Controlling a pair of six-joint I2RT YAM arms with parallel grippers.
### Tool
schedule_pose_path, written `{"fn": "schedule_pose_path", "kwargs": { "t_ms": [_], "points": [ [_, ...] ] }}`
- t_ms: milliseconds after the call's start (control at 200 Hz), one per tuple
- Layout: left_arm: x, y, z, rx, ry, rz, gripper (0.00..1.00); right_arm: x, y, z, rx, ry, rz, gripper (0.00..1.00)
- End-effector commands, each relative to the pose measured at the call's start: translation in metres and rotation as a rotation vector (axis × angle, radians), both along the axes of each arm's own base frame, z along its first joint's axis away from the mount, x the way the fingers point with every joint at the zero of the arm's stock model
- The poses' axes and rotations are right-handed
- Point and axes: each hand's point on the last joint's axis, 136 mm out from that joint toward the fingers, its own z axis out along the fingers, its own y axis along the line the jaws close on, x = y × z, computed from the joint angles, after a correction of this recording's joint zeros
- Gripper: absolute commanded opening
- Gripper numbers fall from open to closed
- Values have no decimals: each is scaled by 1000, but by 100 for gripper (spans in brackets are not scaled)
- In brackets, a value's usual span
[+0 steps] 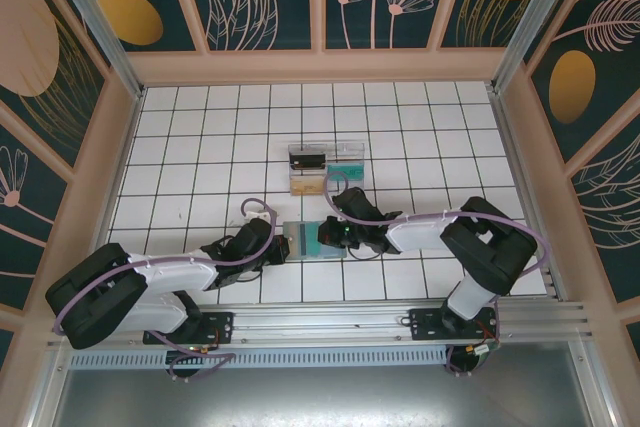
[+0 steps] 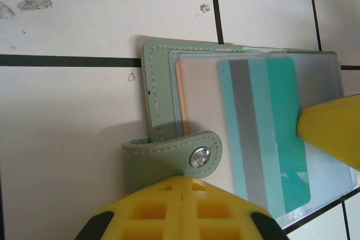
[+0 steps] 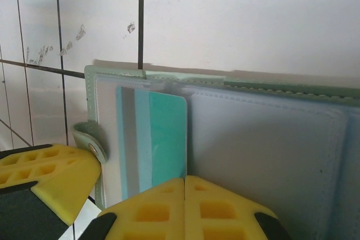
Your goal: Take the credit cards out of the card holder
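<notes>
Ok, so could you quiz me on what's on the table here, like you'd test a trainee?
1. True or false: the card holder lies open on the tiled table.
2. The striped card showing in it is mostly: A red, B teal, C black.
3. Which gripper's shut fingertips sit at the snap strap, left or right?
Key: 1 true. 2 B. 3 the left gripper; the right gripper, also shut, sits at the card's edge.
</notes>
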Motion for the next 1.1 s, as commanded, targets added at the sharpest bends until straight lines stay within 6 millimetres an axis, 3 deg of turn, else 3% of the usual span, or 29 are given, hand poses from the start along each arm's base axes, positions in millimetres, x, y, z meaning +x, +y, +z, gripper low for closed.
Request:
{"fn": "schedule_pose_path", "kwargs": {
  "t_ms": [0, 75, 390, 510, 571, 1096],
  "points": [
    [-1, 4, -7, 18, 23, 11, 0, -1, -1, -2, 2, 1, 4, 9],
    [-1, 3, -7, 17, 24, 8, 0, 0, 1, -3, 9, 0, 6, 15],
    [-1, 2, -6, 15, 23, 4, 0, 2, 7, -9, 25, 13, 9, 16],
    [-2, 3, -6, 15, 22, 5, 0, 2, 4, -8, 17, 7, 2, 6],
    [-2, 3, -6, 16, 21, 7, 0, 2, -1, -9, 7, 3, -8, 0],
    [-2, 4, -5, 16, 14, 7, 0, 9, -62, 13, -39, -86, -67, 0]
  ]
}}
